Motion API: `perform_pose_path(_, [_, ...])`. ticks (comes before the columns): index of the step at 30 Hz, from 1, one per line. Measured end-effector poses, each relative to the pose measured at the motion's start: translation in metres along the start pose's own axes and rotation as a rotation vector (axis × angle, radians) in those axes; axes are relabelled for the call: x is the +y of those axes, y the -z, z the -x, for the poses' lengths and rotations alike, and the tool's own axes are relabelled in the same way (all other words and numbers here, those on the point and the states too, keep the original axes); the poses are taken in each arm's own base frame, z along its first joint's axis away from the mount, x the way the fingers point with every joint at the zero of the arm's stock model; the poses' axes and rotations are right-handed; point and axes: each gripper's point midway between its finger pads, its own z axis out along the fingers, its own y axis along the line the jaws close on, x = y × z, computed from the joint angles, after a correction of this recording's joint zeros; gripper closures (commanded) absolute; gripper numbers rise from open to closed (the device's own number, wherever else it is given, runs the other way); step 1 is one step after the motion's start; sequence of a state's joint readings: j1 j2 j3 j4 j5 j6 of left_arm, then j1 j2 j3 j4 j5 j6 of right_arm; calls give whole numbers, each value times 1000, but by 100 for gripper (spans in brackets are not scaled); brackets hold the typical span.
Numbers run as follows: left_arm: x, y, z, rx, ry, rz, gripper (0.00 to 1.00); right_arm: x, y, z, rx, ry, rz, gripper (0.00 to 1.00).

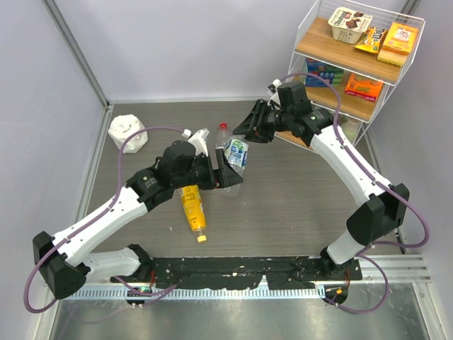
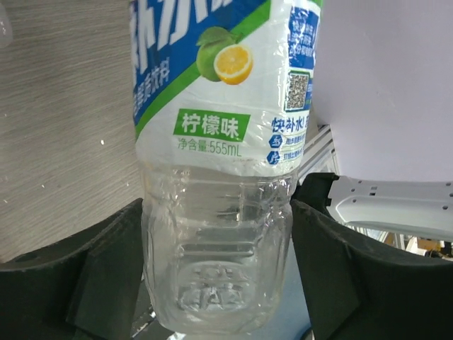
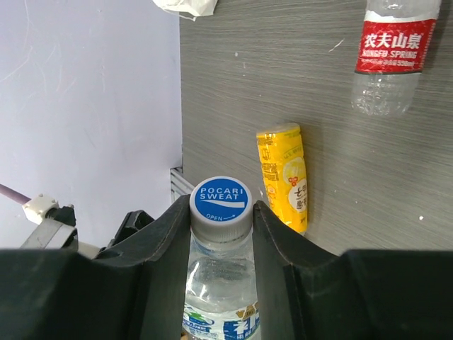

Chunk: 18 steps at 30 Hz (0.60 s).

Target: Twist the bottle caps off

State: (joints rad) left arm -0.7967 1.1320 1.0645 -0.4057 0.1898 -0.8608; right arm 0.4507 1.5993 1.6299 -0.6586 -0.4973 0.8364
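My left gripper is opening around the clear base of the small bottle with the blue-white and green label, which is off the table. My right gripper is shut on this bottle's blue-white cap, one finger on each side. In the top view the bottle spans between both grippers. The yellow bottle lies on the table with its yellow cap on, pointing toward the near edge. The clear bottle with the red label rests just beyond; its cap is out of the wrist view.
A crumpled white object sits at the back left of the table. A wire shelf with boxed snacks stands at the back right, close behind the right arm. A metal rail runs along the near edge.
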Motion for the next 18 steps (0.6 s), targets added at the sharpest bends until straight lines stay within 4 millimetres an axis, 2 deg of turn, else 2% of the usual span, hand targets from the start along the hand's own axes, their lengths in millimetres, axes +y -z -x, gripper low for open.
perform_pose_path(6, [-6, 3, 9, -31, 25, 0, 8, -3, 17, 4, -87, 20, -32, 98])
perform_pose_path(11, [-28, 9, 32, -83, 10, -32, 4, 10, 45, 12, -195, 48, -27, 98])
perform_pose_path(12, [-32, 9, 36, -90, 5, -37, 0, 12, 51, 14, -215, 51, -28, 98])
perform_pose_path(18, [-52, 0, 58, -103, -36, -56, 0, 19, 66, 22, -269, 55, -52, 98])
